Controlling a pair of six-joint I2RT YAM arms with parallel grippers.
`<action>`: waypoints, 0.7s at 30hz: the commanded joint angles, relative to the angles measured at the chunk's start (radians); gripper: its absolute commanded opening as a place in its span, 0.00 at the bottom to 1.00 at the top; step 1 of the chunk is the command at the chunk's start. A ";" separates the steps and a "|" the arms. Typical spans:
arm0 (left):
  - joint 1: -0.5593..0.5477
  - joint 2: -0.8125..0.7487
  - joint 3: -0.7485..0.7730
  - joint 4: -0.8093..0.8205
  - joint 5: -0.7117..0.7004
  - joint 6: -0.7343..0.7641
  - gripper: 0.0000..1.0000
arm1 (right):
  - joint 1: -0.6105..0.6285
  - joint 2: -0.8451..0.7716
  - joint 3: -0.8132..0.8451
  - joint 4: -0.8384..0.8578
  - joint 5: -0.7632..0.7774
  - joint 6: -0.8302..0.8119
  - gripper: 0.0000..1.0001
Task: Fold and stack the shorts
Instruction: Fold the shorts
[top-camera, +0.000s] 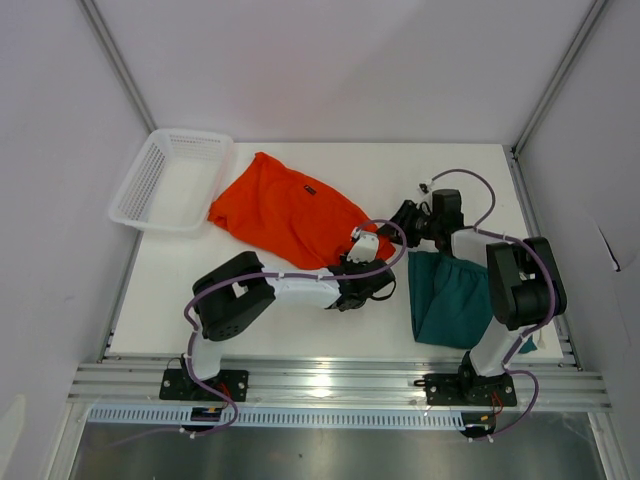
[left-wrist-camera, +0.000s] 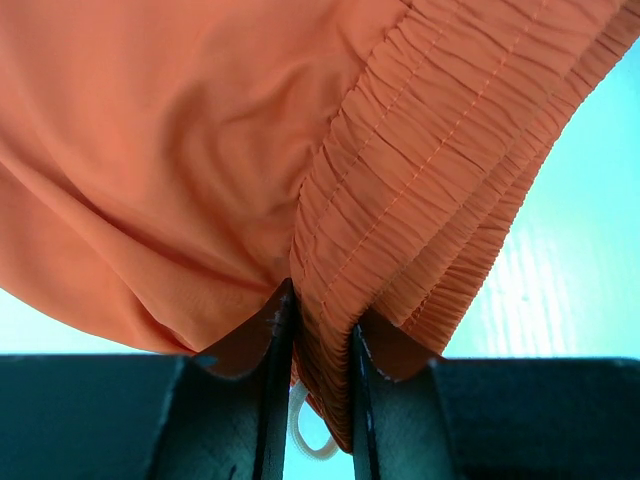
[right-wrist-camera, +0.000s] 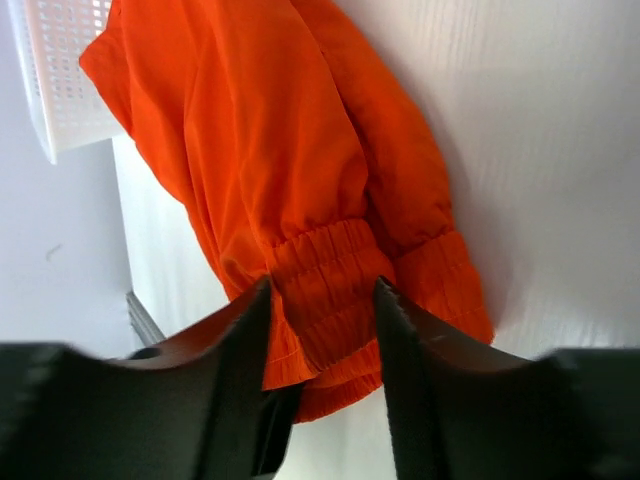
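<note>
The orange shorts (top-camera: 285, 212) lie spread on the white table, mid-left. My left gripper (top-camera: 350, 264) is at their near right edge. In the left wrist view it (left-wrist-camera: 322, 305) is shut on the gathered elastic waistband (left-wrist-camera: 400, 190), with a white drawstring loop (left-wrist-camera: 305, 435) hanging below the jaws. My right gripper (top-camera: 400, 224) is at the shorts' right end. In the right wrist view it (right-wrist-camera: 322, 290) is open, its fingers either side of the orange waistband (right-wrist-camera: 325, 270) lying on the table. The dark teal-green shorts (top-camera: 450, 295) lie folded at the near right, partly under the right arm.
A white mesh basket (top-camera: 170, 180) stands at the far left, next to the orange shorts; its corner shows in the right wrist view (right-wrist-camera: 55, 70). The table (top-camera: 330, 165) ends at walls behind and on both sides. A metal rail (top-camera: 330, 382) runs along the near edge.
</note>
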 joint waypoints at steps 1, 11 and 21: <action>-0.006 0.052 -0.057 -0.030 0.124 -0.054 0.26 | 0.014 0.001 0.062 -0.086 0.049 -0.063 0.40; -0.005 0.043 -0.067 -0.037 0.112 -0.062 0.25 | 0.012 -0.027 0.092 -0.319 0.151 -0.112 0.00; -0.005 0.044 -0.077 -0.042 0.107 -0.071 0.25 | 0.021 0.088 0.109 -0.364 0.230 -0.149 0.00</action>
